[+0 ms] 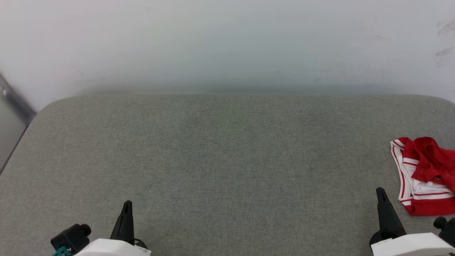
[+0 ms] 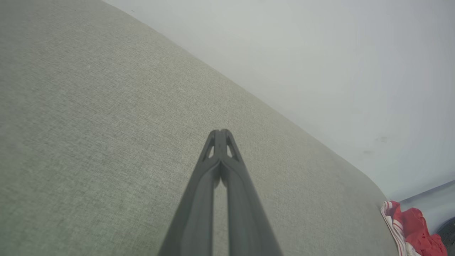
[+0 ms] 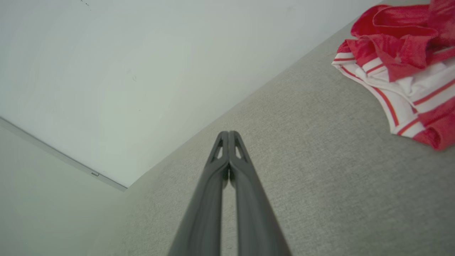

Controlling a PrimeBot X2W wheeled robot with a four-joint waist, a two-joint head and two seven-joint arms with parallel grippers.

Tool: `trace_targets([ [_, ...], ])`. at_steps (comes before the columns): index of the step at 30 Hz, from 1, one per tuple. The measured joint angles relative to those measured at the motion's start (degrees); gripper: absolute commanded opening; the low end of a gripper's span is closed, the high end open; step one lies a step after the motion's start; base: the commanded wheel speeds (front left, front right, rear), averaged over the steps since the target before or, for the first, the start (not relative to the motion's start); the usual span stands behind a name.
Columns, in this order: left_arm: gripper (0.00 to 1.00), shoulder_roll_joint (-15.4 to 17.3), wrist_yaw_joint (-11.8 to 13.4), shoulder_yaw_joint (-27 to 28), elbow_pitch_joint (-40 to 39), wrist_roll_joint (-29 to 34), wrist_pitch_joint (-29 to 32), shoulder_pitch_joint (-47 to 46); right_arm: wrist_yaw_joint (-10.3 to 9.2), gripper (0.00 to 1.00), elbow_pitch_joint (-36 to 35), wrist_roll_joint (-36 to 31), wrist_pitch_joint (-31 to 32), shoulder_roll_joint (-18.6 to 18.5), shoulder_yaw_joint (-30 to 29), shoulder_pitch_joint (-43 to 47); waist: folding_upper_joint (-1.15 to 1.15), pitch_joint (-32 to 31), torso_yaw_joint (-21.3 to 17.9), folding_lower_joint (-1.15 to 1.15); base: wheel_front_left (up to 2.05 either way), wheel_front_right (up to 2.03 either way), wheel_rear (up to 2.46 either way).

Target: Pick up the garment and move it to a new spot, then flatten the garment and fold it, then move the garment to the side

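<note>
The garment lies crumpled at the right edge of the grey cushioned surface, red with white striped parts. It also appears in the right wrist view as a red and white heap at the upper right, and small in the left wrist view. My right gripper stands shut and empty just left of the garment, not touching it; its fingertips meet in its wrist view. My left gripper is shut and empty at the lower left, its tips pressed together.
A pale wall rises behind the surface's far edge. The surface's rounded left corner drops off beside a grey strip. Wide bare fabric lies between the two grippers.
</note>
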Motion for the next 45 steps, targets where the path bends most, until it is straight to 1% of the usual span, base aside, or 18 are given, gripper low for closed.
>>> trace_targets([
  [18, 0.00, 0.00, -1.35, 1.25, 1.40, -15.27, 3.64, -3.04, -0.01, 0.00, 1.41, 13.65, 3.49, -0.11, -0.48, -2.19, 0.00, 0.29, -0.52, 0.00, 0.00, 0.00, 0.00],
  [45, 0.00, 0.00, -2.91, 2.88, 2.96, -32.70, 7.87, -5.80, -0.01, 0.00, 2.97, 28.99, 7.77, -0.15, -1.35, -5.51, 0.00, 0.71, -1.26, 0.00, 0.00, 0.00, 0.00],
])
